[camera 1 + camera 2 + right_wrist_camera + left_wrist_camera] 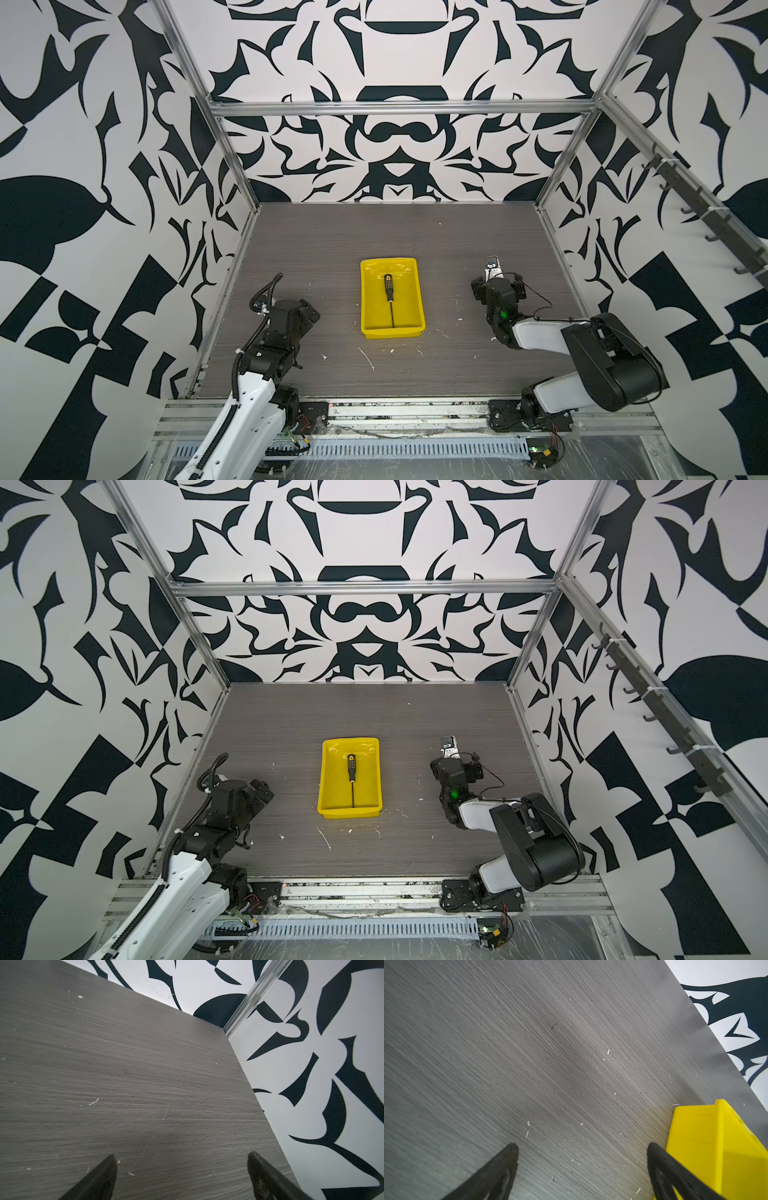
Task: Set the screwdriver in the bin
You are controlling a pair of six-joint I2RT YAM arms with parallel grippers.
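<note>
Ok, left of the bin (409,299) first: my left claw (582,1145) hangs w/ jaws spread wide, nothing btwn them, just bare table (332,232) underneath. In the left wrist view one fingertip (654,1151) sits right in front of the bin's outer corner; touching or not, can't tell from there, but both top views show a gap. Now the bin itself: the screwdriver (390,301) lies flat inside, lengthwise down the middle, handle toward the far wall, shaft running to the near wall, tip at or v. close to that wall. Nothing holding it, so the job looks done to me. Right of the bin: my right claw (181,1155), jaws gaping, empty, pointed at bare table and the far corner of the cell, well apart from the bin. So what can go wrong from here? Mostly me. If my left arm swings toward the bin w/o lifting, that near finger clips the corner and shoves or tips the tray. It's shallow and looks light, so a knock could skid it, and the round handle would prob. roll. Same on the right if I cut across low. Safest bet imo: pull both arms away from the bin, no sweeps over the rim.
</note>
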